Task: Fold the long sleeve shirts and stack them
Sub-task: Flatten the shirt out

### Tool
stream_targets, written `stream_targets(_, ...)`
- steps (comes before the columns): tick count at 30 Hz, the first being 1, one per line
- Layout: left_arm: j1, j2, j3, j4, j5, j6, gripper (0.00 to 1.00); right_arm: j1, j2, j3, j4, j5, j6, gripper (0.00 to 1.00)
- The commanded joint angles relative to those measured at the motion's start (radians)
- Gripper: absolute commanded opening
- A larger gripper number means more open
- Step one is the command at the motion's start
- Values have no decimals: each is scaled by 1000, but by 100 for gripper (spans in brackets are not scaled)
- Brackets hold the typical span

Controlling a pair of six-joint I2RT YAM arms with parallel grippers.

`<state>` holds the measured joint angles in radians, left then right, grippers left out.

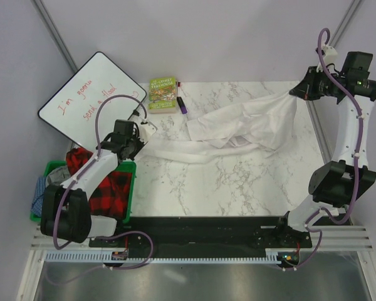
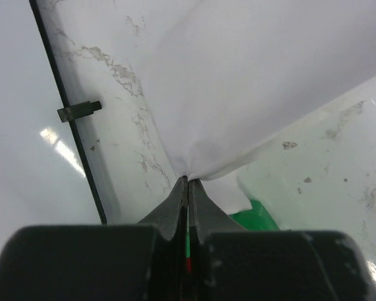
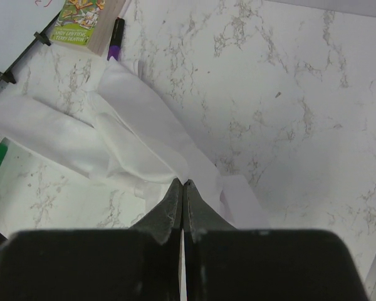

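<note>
A white long sleeve shirt [image 1: 238, 125] lies stretched and rumpled across the back of the marble table, one sleeve trailing left. My left gripper [image 1: 145, 127] is shut on the sleeve end at the table's left edge; in the left wrist view its tips [image 2: 188, 177] pinch the white cloth [image 2: 250, 75]. My right gripper [image 1: 296, 93] is shut on the shirt's far right corner and holds it lifted. In the right wrist view its tips [image 3: 183, 182] pinch the cloth [image 3: 138, 138], which hangs down toward the table.
A whiteboard [image 1: 88, 100] leans at the back left. A green book [image 1: 163, 93] and a purple marker [image 1: 182, 105] lie at the back edge. A green bin [image 1: 53, 169] on the left holds red plaid cloth [image 1: 116, 185] and blue cloth [image 1: 37, 194].
</note>
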<state>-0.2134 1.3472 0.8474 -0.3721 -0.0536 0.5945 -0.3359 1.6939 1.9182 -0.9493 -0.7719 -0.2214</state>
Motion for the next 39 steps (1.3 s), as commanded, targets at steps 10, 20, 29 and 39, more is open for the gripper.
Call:
stream_targets(10,25,-545,145,-491,581,113,2,9,-47,159,56,48,60,0)
stream_targets(20,-148,-343,38,-466,475,173,2,78,10,188,147,14,186,0)
stream_targets(29,-155,120,179,-29,145,-37,2,97,81,301,233,3,286,0)
stream_targets(39,-54,141,349,-186,538,-30,57,144,40,246,262,-89,363,0)
